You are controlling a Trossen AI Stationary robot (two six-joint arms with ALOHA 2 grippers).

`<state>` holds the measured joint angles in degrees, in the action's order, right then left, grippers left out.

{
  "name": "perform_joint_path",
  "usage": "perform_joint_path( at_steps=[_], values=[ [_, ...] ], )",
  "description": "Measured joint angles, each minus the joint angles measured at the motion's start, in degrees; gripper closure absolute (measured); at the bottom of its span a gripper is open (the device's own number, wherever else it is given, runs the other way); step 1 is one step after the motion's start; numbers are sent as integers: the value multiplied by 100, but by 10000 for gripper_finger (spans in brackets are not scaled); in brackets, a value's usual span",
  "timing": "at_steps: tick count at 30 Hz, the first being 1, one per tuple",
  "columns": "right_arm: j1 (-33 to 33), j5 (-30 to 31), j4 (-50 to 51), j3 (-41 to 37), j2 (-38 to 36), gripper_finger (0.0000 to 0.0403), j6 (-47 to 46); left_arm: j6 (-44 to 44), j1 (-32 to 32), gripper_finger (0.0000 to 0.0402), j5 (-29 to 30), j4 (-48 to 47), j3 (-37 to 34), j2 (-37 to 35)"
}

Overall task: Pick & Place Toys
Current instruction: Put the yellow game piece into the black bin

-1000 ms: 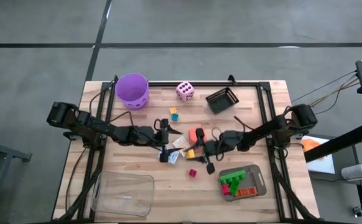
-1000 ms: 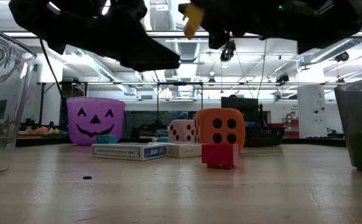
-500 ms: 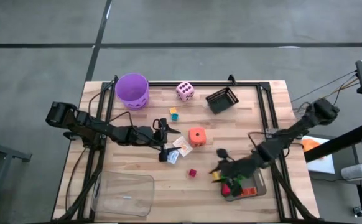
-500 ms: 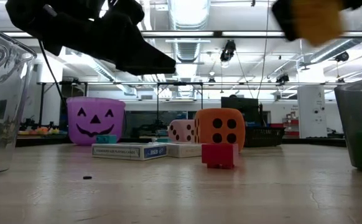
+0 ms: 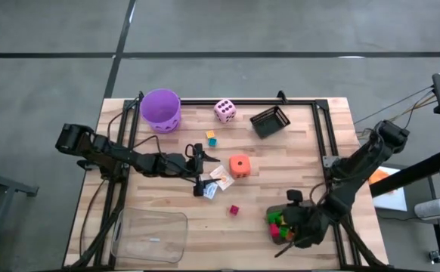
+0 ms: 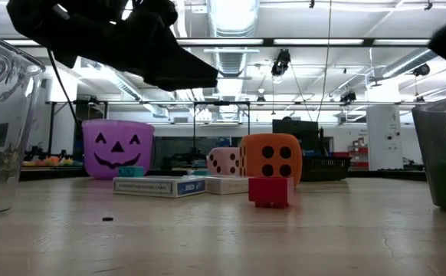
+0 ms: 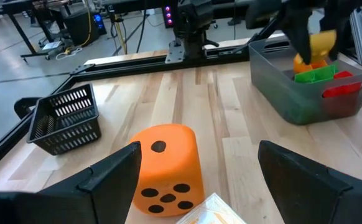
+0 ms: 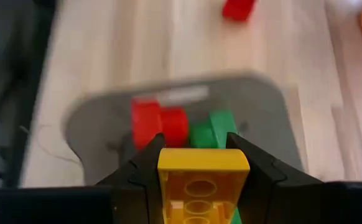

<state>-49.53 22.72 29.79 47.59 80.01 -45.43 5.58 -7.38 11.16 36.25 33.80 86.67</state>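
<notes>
My right gripper [image 5: 282, 221] hangs over the grey tray [image 5: 316, 214] at the table's near right, shut on a yellow brick [image 8: 203, 171]. Red and green bricks [image 8: 187, 127] lie in the tray below it. The left wrist view shows the same gripper and brick [image 7: 321, 42] above the tray [image 7: 287, 93]. My left gripper [image 5: 202, 171] stays open near the table's middle, above the white-blue card packs [image 5: 212, 183], with the orange die [image 7: 165, 168] just ahead of it. A red brick [image 5: 234, 210] rests on the wood between the two arms. My right gripper pinches the yellow brick between its two fingers [image 8: 140, 171], one on each of two opposite sides [image 8: 163, 173]. The fingers slant downward from above. The brick is lifted clear, over the bricks in the tray.
A purple bucket [image 5: 160, 109], a pink die [image 5: 224, 110] and a black basket [image 5: 270, 121] stand along the far edge. Small bricks [image 5: 211, 137] lie left of the basket. A clear container [image 5: 150, 234] sits at the near left. Black rails frame the table's sides.
My right gripper has carried the yellow brick from the table's middle toward the near right, over the grey tray, tipping to point downward as it went. The brick has stayed in its fingers.
</notes>
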Motion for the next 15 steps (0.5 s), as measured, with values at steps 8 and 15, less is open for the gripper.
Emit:
perform_joint_path(
  at_steps=[8, 15],
  values=[
    [-125, -9, 337, 0, 302, 270, -571, -4, 0, 78, 0, -2, 0, 0],
    [-125, -22, 329, 0, 234, 140, -874, -10, -2, 78, 0, -4, 0, 0]
  ],
)
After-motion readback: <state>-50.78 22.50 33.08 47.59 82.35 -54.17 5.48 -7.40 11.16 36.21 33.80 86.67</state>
